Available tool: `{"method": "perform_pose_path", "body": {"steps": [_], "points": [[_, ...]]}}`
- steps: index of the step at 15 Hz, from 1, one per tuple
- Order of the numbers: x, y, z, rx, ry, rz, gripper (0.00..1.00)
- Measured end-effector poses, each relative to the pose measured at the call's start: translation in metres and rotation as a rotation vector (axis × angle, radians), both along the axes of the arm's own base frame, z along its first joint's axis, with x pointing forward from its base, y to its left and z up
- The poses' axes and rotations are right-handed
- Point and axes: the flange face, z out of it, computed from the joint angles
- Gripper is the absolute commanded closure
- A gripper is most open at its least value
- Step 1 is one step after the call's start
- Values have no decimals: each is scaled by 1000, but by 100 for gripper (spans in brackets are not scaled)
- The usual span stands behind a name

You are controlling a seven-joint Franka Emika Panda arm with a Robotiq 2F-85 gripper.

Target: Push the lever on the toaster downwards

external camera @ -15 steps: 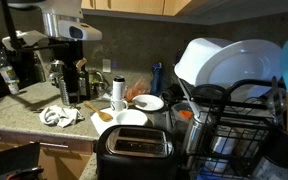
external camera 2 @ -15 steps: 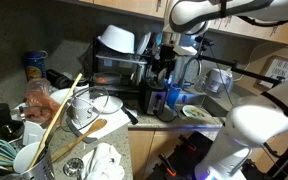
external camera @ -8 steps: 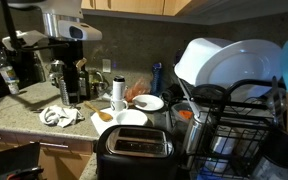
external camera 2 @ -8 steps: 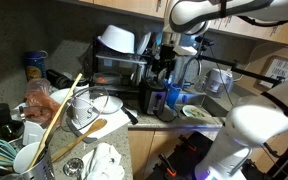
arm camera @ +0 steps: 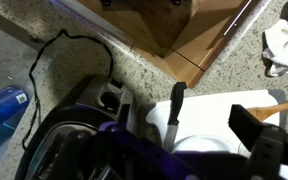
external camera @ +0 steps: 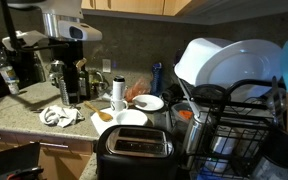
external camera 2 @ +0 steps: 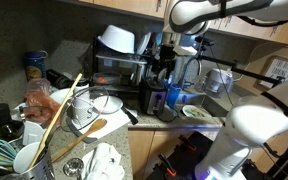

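Black toaster (external camera: 134, 150) with silver slotted top, bottom centre in an exterior view | white plates (external camera: 132, 118) just behind it | dish rack (external camera: 234, 120) to its right | gripper (external camera: 58, 85) hangs upper left over granite counter (external camera: 9, 122), well apart from toaster | pincer opening: fully open

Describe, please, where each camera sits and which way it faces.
Exterior view: beside the toaster, looking along the counter past the dish rack; arm at far left.
Exterior view: at the opposite, cluttered end, looking back over a wooden spoon; arm upper right.
Wrist view: looking down on granite and a black cable; blurred gripper at the bottom.
Shared: both exterior views show the rack's large white bowl.
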Motion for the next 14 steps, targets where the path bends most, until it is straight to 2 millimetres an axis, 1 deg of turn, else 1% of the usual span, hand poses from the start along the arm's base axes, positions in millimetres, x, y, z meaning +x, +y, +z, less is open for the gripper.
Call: {"method": "perform_pose_path", "body": {"steps": [3, 5, 11, 14], "points": [[2, -5, -5, -6, 11, -34, 0], [6, -14, -12, -42, 20, -63, 0], [23, -39, -42, -118, 43, -173, 0], [28, -46, -51, -134, 47, -231, 0]]}}
